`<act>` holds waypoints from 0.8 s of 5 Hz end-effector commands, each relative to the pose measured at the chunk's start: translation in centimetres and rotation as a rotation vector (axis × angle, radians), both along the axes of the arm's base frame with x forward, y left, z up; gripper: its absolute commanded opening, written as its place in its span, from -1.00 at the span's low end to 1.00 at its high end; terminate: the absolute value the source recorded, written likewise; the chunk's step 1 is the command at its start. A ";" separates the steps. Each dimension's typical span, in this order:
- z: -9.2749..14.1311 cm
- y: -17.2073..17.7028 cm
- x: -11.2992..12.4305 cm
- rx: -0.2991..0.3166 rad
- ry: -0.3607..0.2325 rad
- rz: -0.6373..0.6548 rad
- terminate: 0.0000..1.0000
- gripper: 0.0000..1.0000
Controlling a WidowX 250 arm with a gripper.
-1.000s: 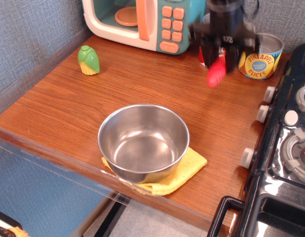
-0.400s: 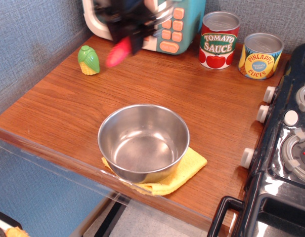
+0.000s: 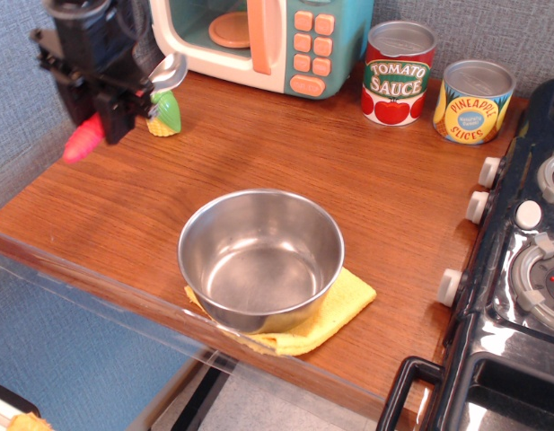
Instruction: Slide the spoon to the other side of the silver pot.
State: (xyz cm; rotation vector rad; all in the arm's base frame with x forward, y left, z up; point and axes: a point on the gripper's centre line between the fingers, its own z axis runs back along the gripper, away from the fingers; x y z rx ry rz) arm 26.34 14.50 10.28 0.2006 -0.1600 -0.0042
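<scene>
The silver pot [image 3: 260, 256] stands upright and empty near the table's front edge, resting on a yellow cloth [image 3: 344, 307]. My black gripper [image 3: 115, 99] hangs above the table's far left, well left of and behind the pot. It is shut on the spoon [image 3: 124, 106], held aslant in the air: the red handle [image 3: 83, 142] points down-left and the shiny bowl [image 3: 168, 72] sticks up to the right.
A green and yellow toy corn [image 3: 165, 114] stands just behind the gripper. A toy microwave [image 3: 259, 36] sits at the back. A tomato sauce can [image 3: 398, 74] and a pineapple slices can [image 3: 474, 101] stand at the back right. A black stove [image 3: 519, 269] borders the right side.
The gripper has carried the spoon from in front of the cans at the back right, across the microwave front, to the far left of the table. The pot has not moved.
</scene>
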 end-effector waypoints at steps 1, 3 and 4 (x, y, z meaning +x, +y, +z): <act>-0.2 3.0 -2.8 0.067 0.067 0.157 -1.00 -1.00; -3.1 0.6 -1.2 0.075 0.182 0.108 -1.00 -1.00; -4.4 0.4 -0.3 0.065 0.212 0.086 -1.00 -1.00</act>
